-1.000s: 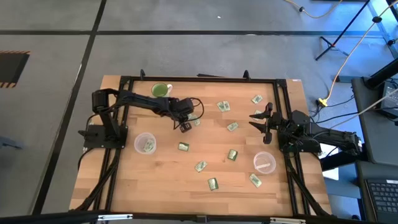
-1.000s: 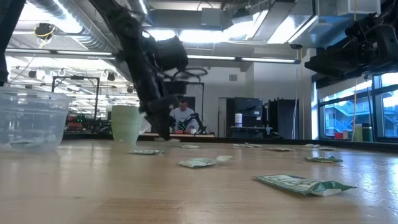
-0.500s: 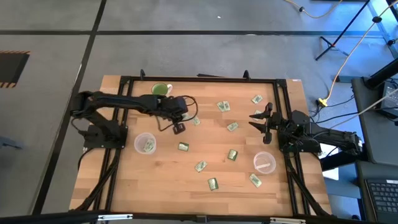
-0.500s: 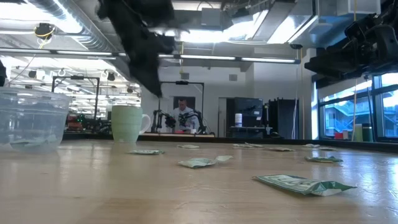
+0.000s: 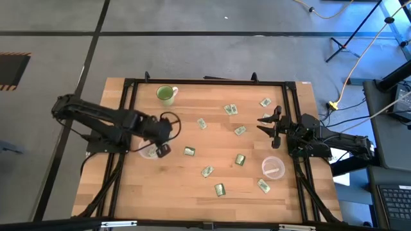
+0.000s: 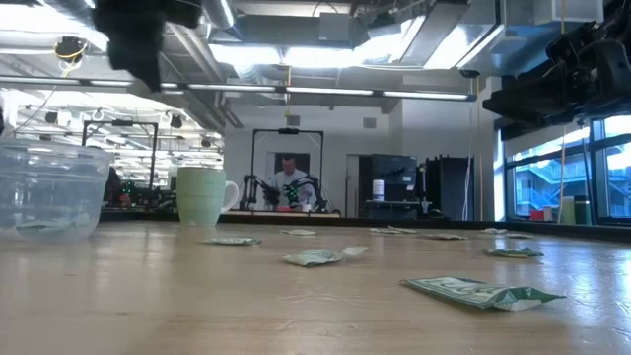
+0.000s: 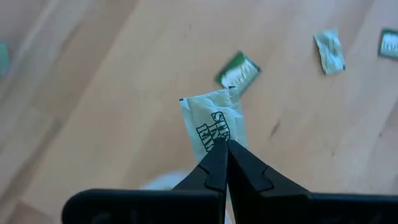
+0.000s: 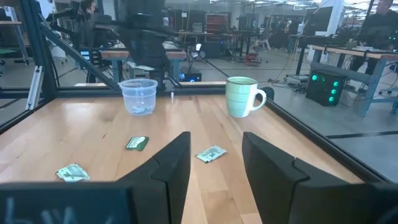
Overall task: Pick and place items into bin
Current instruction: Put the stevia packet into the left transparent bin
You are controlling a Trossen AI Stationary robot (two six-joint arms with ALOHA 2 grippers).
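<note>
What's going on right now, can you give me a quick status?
Left gripper shut on packet, above left bin. Right gripper open, waiting at table's right. Nothing in the way.

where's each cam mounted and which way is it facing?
High: overhead, straight down on the table; both arms.
Low: table-top height, level into the room; left arm blurred overhead.
Left wrist: looks down past the left pincer, shut on a packet.
Right wrist: across the table; right pincer open.
Shared: the mug in high, low, right wrist.

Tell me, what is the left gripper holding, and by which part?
The left gripper pinches a small green-and-white shiny packet by one short end.
</note>
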